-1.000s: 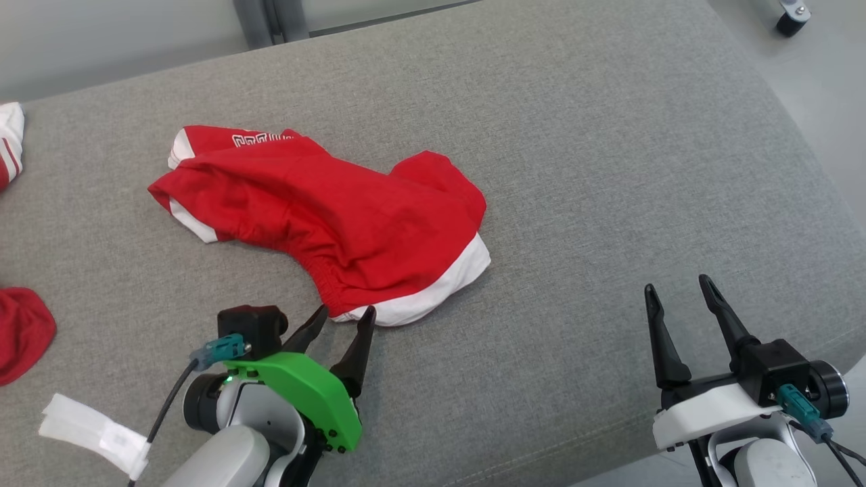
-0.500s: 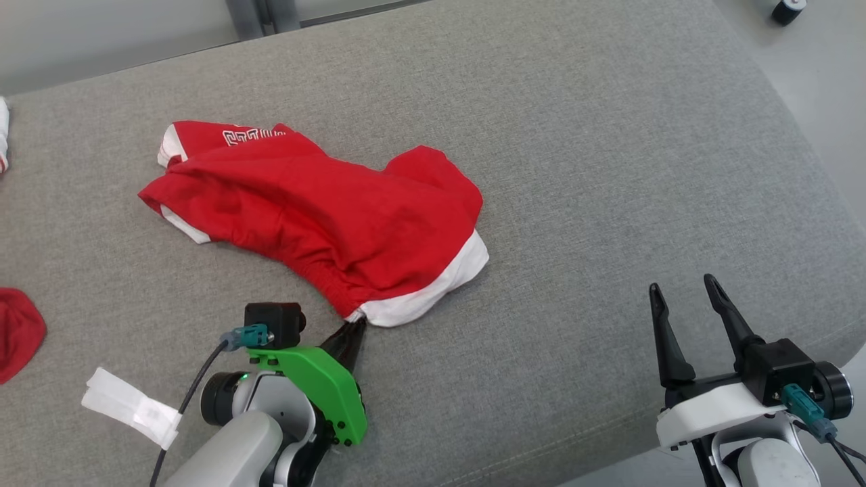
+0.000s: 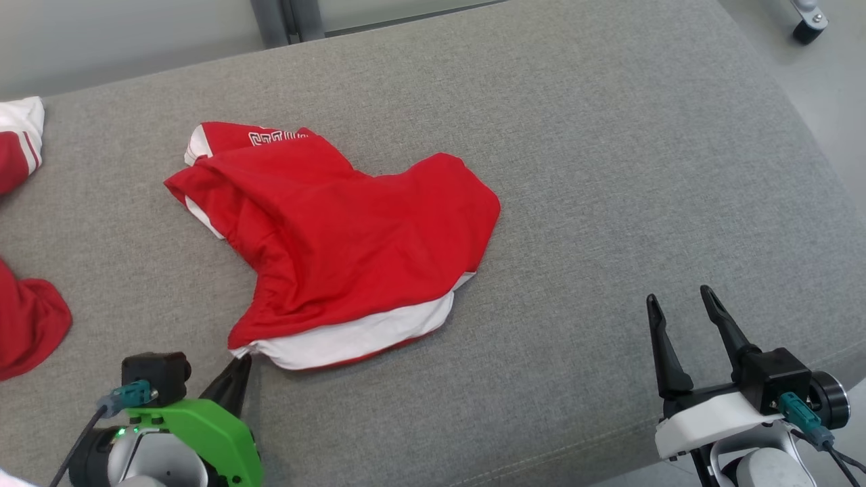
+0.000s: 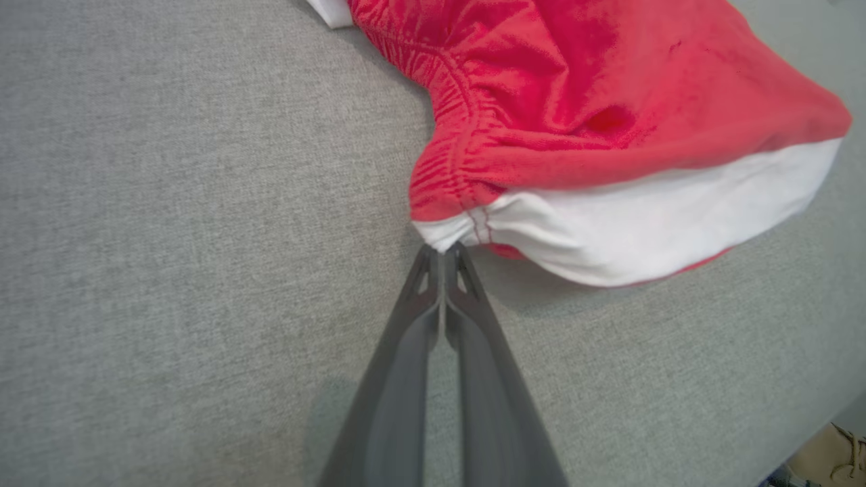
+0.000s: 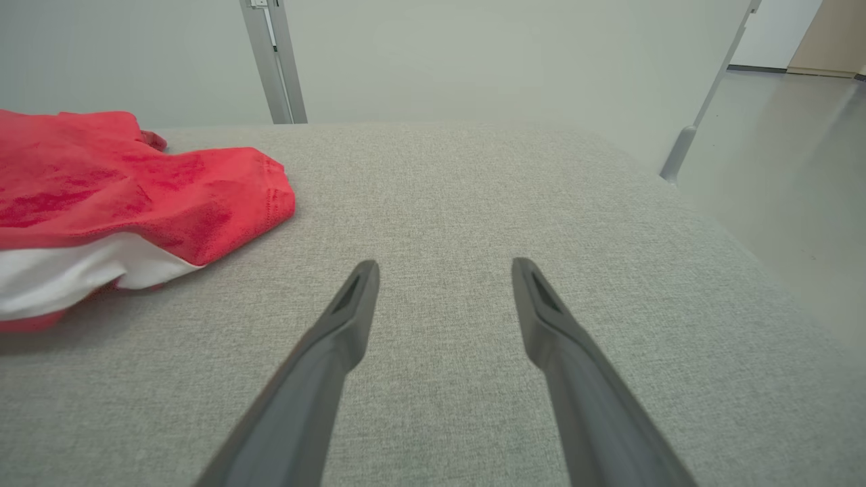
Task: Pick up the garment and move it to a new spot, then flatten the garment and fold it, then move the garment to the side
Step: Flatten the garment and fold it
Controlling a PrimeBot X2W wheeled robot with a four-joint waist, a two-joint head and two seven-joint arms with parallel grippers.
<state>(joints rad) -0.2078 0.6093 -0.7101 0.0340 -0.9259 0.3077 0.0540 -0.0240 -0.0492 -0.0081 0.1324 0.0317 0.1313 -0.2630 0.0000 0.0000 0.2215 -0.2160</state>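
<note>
The garment (image 3: 338,237) is a pair of red shorts with white trim, lying crumpled on the grey cushion (image 3: 575,169) left of centre. My left gripper (image 3: 240,358) is at the lower left, shut on the garment's near white-and-red corner. In the left wrist view the two fingers meet at that corner of the garment (image 4: 609,135), where the left gripper (image 4: 443,251) pinches the hem. My right gripper (image 3: 676,301) stands open at the lower right, well clear of the cloth, with nothing between its fingers. In the right wrist view the garment (image 5: 122,196) lies to the left of the open right gripper (image 5: 443,270).
Other red and white clothes lie at the left edge: one piece at the far left (image 3: 20,142), another nearer (image 3: 27,325). The cushion's right side drops off to the floor (image 3: 839,101). A metal post (image 5: 270,61) stands behind the cushion.
My left gripper closed on the garment's near corner and pulled it towards the near left, stretching the cloth out. The right gripper stayed open in place. The camera shifted slightly.
</note>
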